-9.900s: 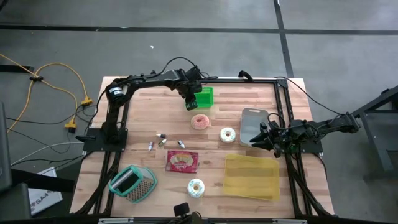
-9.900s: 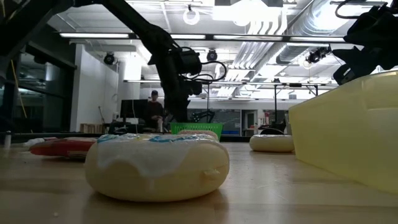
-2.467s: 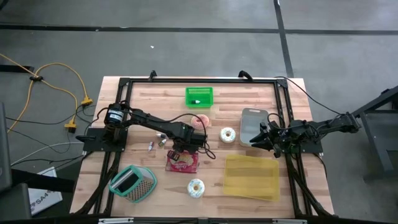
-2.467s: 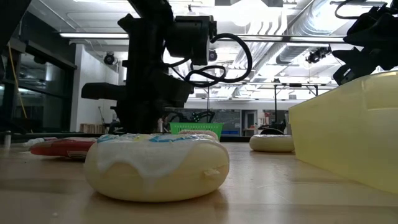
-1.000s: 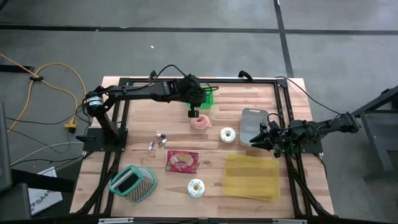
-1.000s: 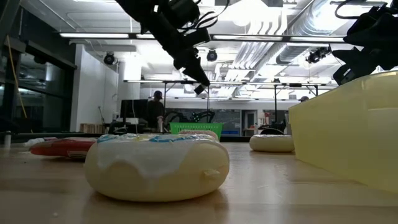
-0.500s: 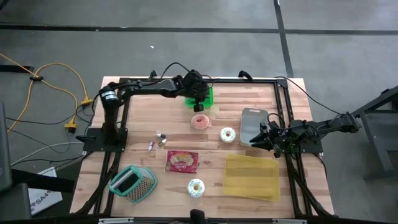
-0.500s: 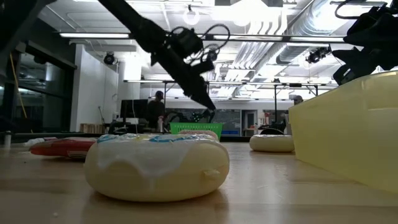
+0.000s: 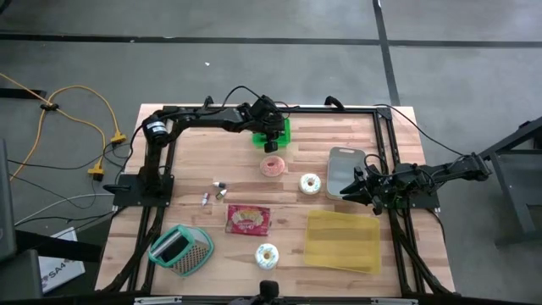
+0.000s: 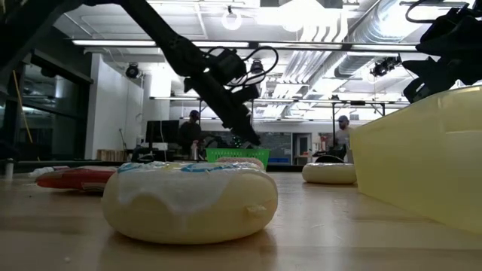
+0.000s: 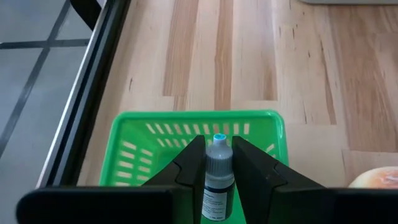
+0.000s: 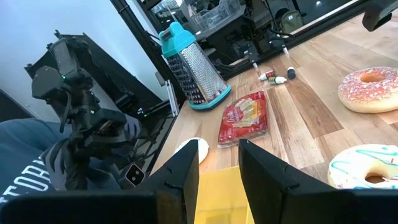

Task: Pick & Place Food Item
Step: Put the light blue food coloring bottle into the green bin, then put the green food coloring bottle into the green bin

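Note:
My left gripper (image 9: pixel 271 142) hangs over the green basket (image 9: pixel 271 131) at the table's far middle, shut on a small grey dropper bottle (image 11: pixel 219 180) with a blue tip (image 11: pixel 219 138). In the low view the gripper (image 10: pixel 252 138) sits just above the basket (image 10: pixel 237 155). A pink doughnut (image 9: pixel 272 165) lies flat on the wood just near of the basket. My right gripper (image 9: pixel 351 188) waits open at the table's right, by a grey tray (image 9: pixel 345 172). My left gripper pinches the bottle's body (image 11: pixel 217 186) between its two fingers (image 11: pixel 189 163), which slant down toward the table's right. The bottle stands upright across the fingers, tip up. It is clear of the basket floor (image 11: pixel 149 146) below.
A white doughnut (image 9: pixel 311 183), a red packet (image 9: pixel 248 219), another doughnut (image 9: pixel 267 255), a yellow bin (image 9: pixel 342 240), a teal grater (image 9: pixel 180 248) and small bottles (image 9: pixel 218 191) lie on the near half. A black frame (image 9: pixel 169 110) rims the table.
My left gripper has gone a little toward the table's right, over the green basket, the bottle still between its fingers.

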Controlling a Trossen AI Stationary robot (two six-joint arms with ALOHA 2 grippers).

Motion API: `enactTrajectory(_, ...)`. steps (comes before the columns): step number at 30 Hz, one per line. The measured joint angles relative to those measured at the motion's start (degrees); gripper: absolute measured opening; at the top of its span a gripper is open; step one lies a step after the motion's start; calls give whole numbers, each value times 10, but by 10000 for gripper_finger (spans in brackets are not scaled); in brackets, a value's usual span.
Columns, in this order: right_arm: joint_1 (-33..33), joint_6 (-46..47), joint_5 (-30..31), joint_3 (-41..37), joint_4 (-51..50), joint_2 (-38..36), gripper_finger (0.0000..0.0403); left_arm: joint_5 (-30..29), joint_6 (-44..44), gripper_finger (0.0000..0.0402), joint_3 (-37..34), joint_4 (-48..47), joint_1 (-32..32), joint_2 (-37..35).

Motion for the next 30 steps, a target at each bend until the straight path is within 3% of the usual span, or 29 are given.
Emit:
enactTrajectory(7, 0, 0, 0, 0, 0, 0, 100, 0, 0, 90, 0, -1, 0, 0)
enactTrajectory(30, 0, 0, 0, 0, 0, 0, 100, -1, 0, 93, 0, -7, 0, -8)
